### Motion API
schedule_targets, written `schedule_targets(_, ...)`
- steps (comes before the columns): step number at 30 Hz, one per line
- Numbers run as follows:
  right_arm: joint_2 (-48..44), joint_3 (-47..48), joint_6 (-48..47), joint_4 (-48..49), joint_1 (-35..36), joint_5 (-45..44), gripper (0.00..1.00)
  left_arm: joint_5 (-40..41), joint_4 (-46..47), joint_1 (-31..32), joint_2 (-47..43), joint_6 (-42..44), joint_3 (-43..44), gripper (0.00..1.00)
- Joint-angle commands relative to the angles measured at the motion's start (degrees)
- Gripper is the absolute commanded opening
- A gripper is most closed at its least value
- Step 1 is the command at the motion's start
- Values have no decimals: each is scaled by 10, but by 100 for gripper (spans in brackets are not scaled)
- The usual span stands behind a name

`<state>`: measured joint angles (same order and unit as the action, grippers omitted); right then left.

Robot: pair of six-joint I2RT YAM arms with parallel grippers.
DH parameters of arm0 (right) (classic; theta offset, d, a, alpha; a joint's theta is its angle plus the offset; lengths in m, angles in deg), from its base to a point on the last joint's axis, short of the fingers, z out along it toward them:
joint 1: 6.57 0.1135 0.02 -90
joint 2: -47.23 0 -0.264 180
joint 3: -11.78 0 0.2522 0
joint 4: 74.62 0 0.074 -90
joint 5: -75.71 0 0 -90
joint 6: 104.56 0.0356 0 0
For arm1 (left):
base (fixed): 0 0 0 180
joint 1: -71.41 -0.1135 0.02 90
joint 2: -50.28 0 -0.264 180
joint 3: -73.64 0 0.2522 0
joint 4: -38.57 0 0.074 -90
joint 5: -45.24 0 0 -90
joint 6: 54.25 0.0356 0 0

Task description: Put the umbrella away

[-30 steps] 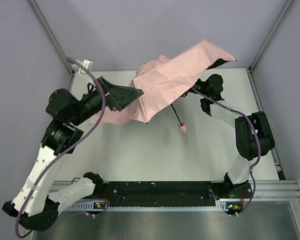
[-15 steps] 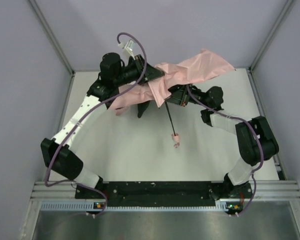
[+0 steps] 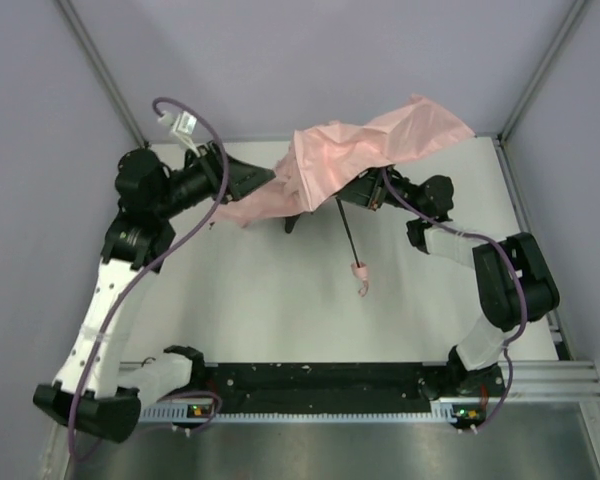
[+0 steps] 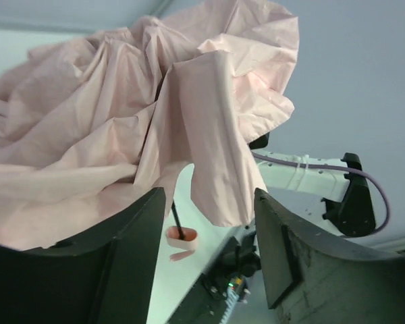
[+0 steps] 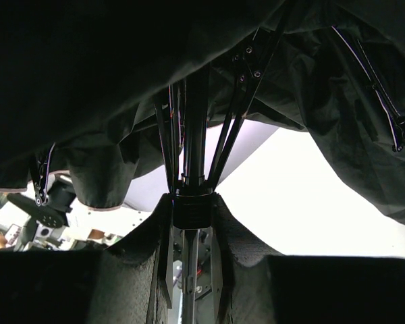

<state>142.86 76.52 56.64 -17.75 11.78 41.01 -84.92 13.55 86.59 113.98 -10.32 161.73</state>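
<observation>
umbrella [image 3: 375,150] is hanging half collapsed over the far middle of the surface [image 3: 280,320]. its canopy [image 4: 88,128] is bunching in loose folds. the shaft [image 3: 347,232] is slanting down toward the near side, with the pink handle [image 3: 359,270] dangling at its end; whether it is touching the surface, i cannot tell.

right tool [image 3: 368,193] is reaching in under the fabric. in its wrist view the fingers [image 5: 147,256] are sitting tight on either side of the runner [image 5: 191,206], where the ribs [image 5: 239,101] are meeting the shaft, so it is gripping the umbrella there. left tool [image 4: 209,202] is partly open at the left edge of the canopy, with a flap of fabric hanging between the jaws and nothing clamped.

risks, as i am judging them:
- only one grip is carrying the whole thing, so a slip at the runner is likely sending it down onto the surface.
- the left tool is working blind among loose folds, so closing there is risking a pinch of cloth alone, or a bent rib.
- the purple cable [image 3: 400,205] on the right arm is running just beside the canopy edge, so fabric or a rib tip catching on it is looking possible.
- the free handle is swinging room for trouble: any quick turn is likely making it knock the surface.

containers: none is showing in any view, no sleeve, stand or bin. where the umbrella is meant to go is not showing either.
</observation>
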Motion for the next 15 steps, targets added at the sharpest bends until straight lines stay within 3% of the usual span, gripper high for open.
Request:
schedule_targets(1,-18,14,15,124,-4,4,0,78,-143,-31,-85,125,6,59)
schedule_targets(3,-20,16,18,121,-2,9,0,131,-200,-51,-95,135,0,62)
schedule_targets(5,-23,18,17,116,-3,13,0,127,-238,-76,-85,132,-6,72)
schedule_targets(9,-24,34,26,111,-2,24,0,179,-272,-101,-82,157,-19,74)
schedule_targets(12,-23,43,33,110,-3,31,0,150,-208,-102,-84,170,-60,73)
schedule_targets(15,-20,47,43,115,-3,38,0,38,-52,-101,-57,95,-132,60)
